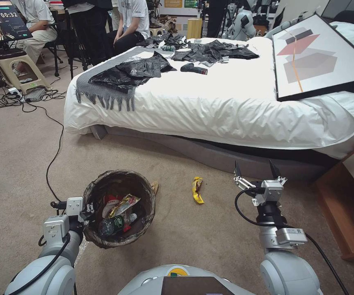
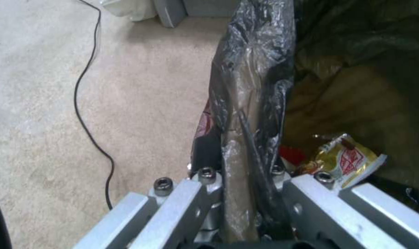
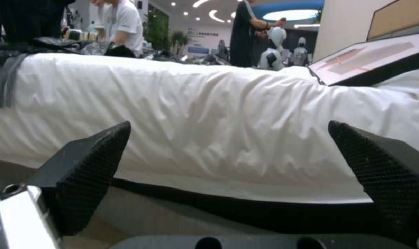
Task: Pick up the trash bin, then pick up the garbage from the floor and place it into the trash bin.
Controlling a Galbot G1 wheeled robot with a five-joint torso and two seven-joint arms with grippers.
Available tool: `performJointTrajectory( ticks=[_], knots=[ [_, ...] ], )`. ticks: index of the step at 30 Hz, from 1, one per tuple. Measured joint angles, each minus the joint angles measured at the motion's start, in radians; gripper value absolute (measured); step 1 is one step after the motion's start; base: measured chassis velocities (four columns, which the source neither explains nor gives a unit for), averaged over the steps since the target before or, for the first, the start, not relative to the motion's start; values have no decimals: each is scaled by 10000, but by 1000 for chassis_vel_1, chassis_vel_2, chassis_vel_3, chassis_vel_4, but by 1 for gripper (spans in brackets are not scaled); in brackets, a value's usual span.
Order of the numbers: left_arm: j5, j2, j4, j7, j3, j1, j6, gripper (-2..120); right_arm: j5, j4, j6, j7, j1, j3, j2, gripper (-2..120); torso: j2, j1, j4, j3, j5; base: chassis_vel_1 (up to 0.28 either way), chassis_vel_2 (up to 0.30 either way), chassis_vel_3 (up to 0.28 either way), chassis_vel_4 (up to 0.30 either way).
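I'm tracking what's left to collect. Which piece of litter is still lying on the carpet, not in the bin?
The yellow wrapper, lying on the carpet between the bin and the open right gripper. The other packets and the bottle already sit inside the bin.

Bin (image 1: pixel 119 209): dark brown-black see-thru liner; inside a red/white packet (image 1: pixel 110 201), gold foil wrapper (image 1: pixel 124 204), green-label bottle (image 1: pixel 113 225). Yellow wrapper (image 1: pixel 197 189) on beige carpet (image 1: pixel 17 155). Bed (image 1: pixel 209 102) white, w/ grey fringed scarf (image 1: pixel 103 92) & black bags (image 1: pixel 131 69). Picture (image 1: pixel 320 57): black frame, grey & red shapes, orange line. Right claw (image 1: pixel 256 169) fingers black, textured.
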State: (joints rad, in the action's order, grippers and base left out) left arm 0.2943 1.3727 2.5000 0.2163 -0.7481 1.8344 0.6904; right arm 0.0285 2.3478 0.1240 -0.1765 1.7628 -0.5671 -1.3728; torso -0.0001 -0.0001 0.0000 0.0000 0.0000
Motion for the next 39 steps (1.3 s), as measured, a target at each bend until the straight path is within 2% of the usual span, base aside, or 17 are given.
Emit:
performJointTrajectory(
  ticks=[39],
  knots=[
    [-16, 22, 0, -14, 13, 62, -59, 3, -53, -74, -175, 3, -143, 173, 97, 100, 0, 1, 0, 0, 0, 0, 0, 0, 0]
  ],
)
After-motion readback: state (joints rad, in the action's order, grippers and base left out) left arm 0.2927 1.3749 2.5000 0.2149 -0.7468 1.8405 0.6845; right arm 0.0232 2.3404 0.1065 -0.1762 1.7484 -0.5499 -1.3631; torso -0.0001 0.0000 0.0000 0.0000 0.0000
